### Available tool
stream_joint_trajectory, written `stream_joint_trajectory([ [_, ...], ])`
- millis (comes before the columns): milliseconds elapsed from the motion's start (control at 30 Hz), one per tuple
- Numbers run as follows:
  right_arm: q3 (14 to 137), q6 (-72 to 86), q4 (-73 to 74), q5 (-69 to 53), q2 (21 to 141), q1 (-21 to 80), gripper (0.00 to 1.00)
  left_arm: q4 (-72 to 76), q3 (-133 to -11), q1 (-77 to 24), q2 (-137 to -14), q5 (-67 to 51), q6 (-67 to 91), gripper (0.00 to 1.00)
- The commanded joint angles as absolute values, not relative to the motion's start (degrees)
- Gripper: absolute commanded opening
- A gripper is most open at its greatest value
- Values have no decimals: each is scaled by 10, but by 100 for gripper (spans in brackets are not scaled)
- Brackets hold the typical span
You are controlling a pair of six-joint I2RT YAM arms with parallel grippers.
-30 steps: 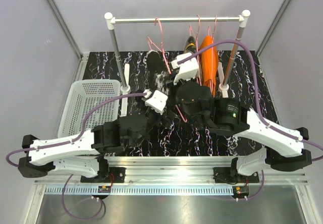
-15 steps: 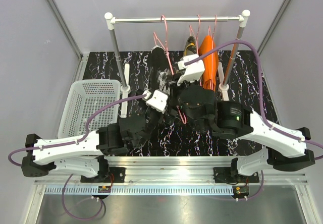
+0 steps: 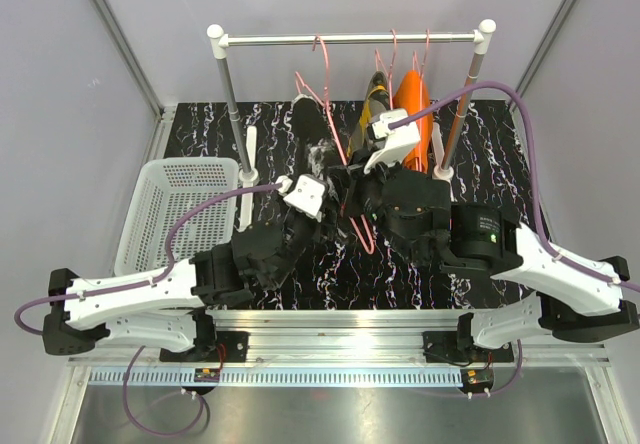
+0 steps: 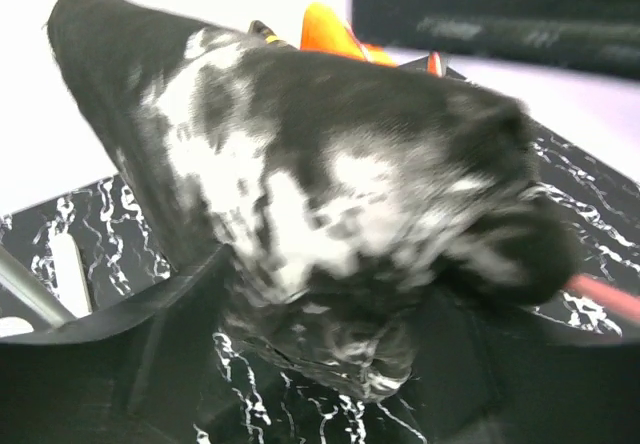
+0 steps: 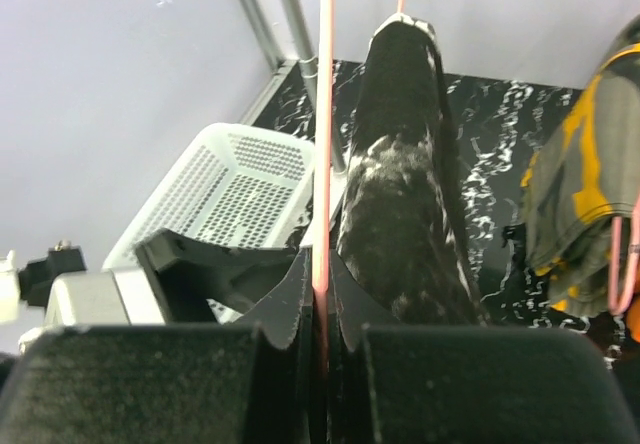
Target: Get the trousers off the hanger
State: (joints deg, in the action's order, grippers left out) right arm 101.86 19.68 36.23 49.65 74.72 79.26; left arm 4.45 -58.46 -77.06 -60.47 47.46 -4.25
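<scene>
Below the rail (image 3: 350, 38), the black-and-white trousers (image 3: 312, 139) drape over a pink hanger (image 5: 322, 164) — right gripper (image 5: 322, 314) clenched on the hanger, left gripper (image 4: 330, 314) closing on the trousers' cloth.

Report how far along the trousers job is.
Done: nothing yet; the trousers are not off the pink hanger. In hand: the right gripper clamps the hanger's rod, and the left gripper is closing on the bunched cloth. Left: pull the trousers free.
</scene>
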Motion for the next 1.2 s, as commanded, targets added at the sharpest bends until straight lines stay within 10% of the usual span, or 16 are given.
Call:
stream_joint_trajectory([
  [0,1026,224,272,475,722,800,0,106,-588,-762,-595,464,-28,55],
  [200,1010,222,280,502,718,799,0,136,-587,-762,-572,490,-29,0],
  [533,950,250,365,597,736,787,0,101,-610,-762,-491,571,-32,0],
  [1167,748,312,348,415,762,685,0,83,-707,-762,-426,661,-143,0],
])
